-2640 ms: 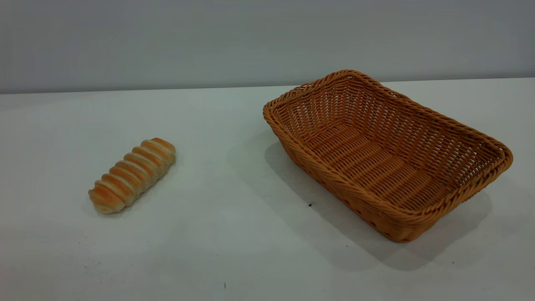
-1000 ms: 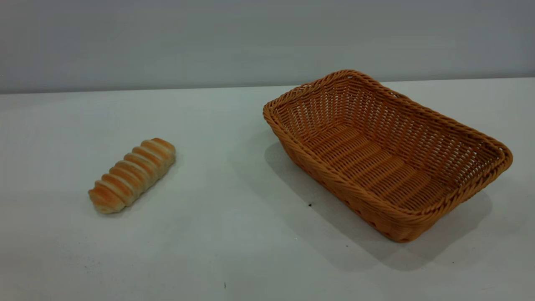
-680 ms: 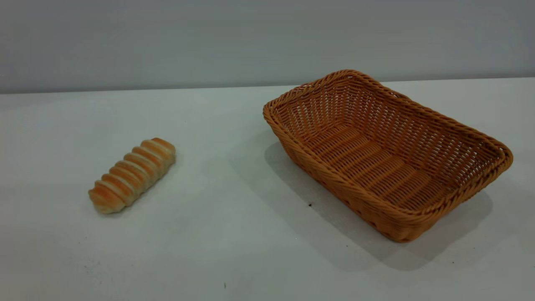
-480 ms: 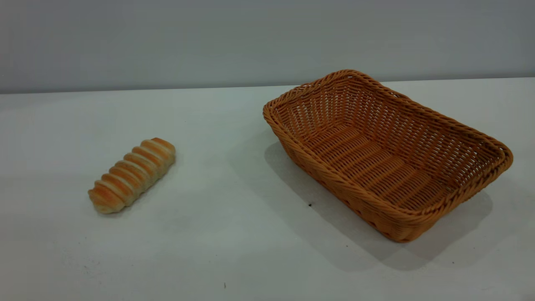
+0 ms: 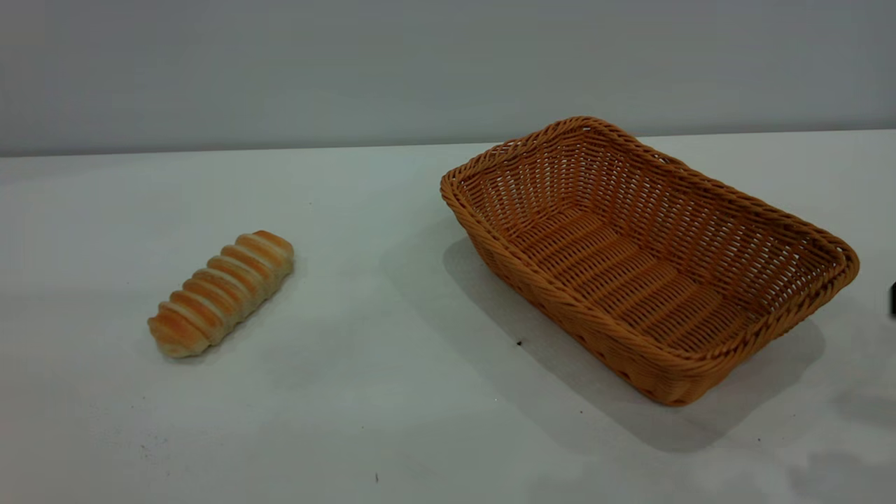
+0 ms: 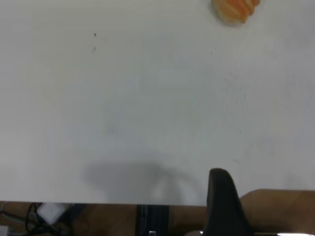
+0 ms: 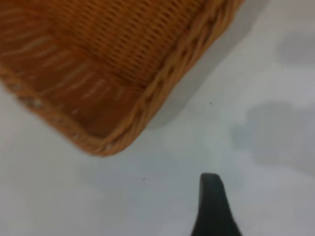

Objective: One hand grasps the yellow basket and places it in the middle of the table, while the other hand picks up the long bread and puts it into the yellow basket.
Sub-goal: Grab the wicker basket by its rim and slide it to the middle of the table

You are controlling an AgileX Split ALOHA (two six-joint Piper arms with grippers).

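The long bread (image 5: 221,292) lies on the white table (image 5: 392,392) at the left, slanted, with golden and cream ridges. One end of it shows in the left wrist view (image 6: 235,10). The yellow basket (image 5: 707,210) stands empty at the right, turned at an angle. My left gripper (image 6: 222,206) hovers over the table's near edge, well short of the bread. My right gripper (image 7: 212,209) is over bare table just outside a corner of the basket (image 7: 147,105). A dark sliver of it shows at the exterior view's right edge (image 5: 893,299).
A grey wall (image 5: 350,70) runs behind the table. In the left wrist view the table's edge (image 6: 98,202) shows with brown floor and cables below it. Soft shadows (image 5: 840,476) lie on the table right of the basket.
A dark sliver of the right gripper has come into view at the right edge, and new shadows have spread on the table beside the basket. Bread and basket have not moved.
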